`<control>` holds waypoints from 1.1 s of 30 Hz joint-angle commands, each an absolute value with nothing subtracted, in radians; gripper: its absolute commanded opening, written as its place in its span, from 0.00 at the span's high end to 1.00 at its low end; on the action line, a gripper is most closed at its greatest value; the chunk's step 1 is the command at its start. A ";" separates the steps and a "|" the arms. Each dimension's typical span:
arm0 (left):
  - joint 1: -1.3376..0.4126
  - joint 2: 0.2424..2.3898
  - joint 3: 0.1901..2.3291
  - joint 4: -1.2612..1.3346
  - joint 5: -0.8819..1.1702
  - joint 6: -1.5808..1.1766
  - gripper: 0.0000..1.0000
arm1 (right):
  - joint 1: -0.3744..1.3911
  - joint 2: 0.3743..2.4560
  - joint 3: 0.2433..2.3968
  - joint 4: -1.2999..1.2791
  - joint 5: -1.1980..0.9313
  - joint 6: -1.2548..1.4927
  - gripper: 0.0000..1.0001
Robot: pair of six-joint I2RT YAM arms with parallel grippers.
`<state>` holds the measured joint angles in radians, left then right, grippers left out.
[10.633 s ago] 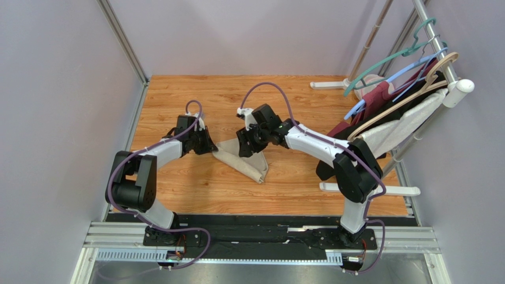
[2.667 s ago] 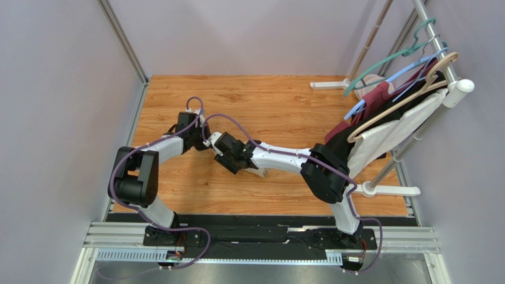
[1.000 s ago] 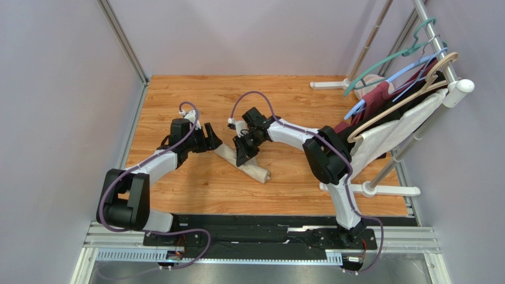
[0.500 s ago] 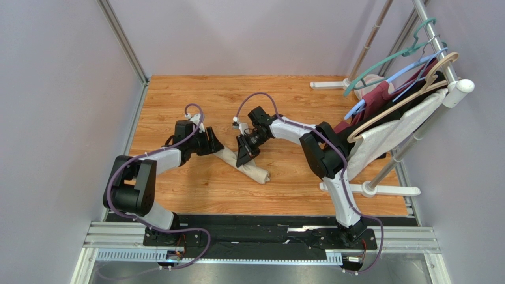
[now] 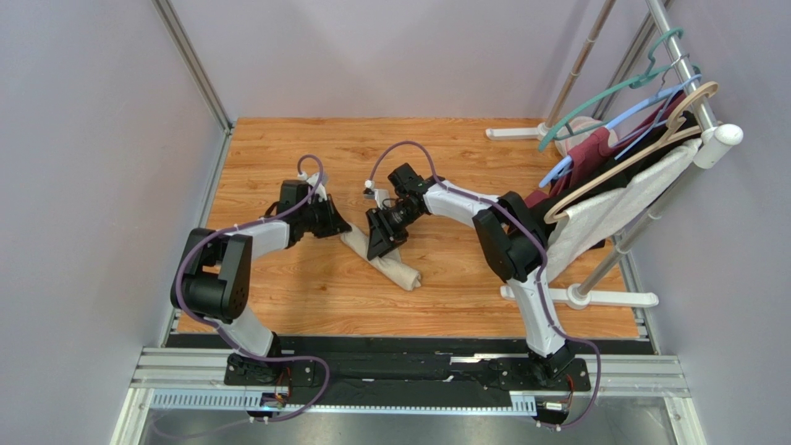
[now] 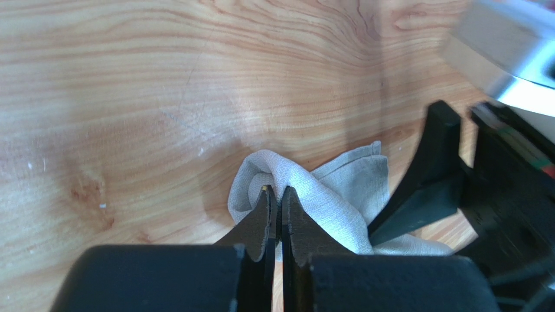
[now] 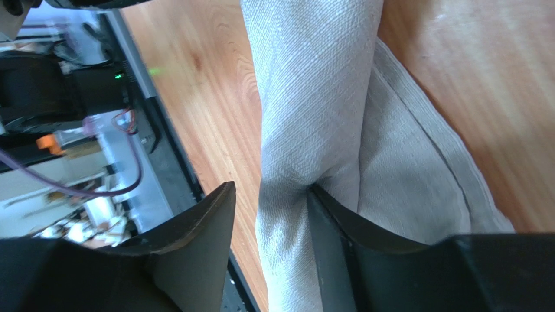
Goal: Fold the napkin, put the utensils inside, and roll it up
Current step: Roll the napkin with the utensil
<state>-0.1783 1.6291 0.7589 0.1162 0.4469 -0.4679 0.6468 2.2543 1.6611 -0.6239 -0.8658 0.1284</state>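
My left hand (image 6: 277, 190) snapped shut on the napkin (image 5: 395, 269), ten-o'clock end; my right hand (image 7: 268, 192) sprang apart astride it. Roll looked secured.

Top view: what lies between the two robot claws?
One end of the rolled napkin bridges the left gripper and right gripper; nothing else, as the top view shows.

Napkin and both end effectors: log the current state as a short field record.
napkin: rolled into a tube, lying diagonally on the wooden table
left end effector: shut, tips at the roll's far-left end; pinch on the cloth unclear
right end effector: open, straddling the roll, touching the cloth on one side
utensils: none visible
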 commanded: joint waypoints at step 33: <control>-0.190 1.724 0.954 -0.118 0.402 -0.436 1.00 | 1.080 2.052 1.450 -0.351 0.408 -0.164 0.45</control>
<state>-0.1883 1.7168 0.9253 -0.1085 0.4126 -0.4614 1.0946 2.0174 1.4143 -0.3828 0.4015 -0.1448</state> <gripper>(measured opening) 0.017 0.577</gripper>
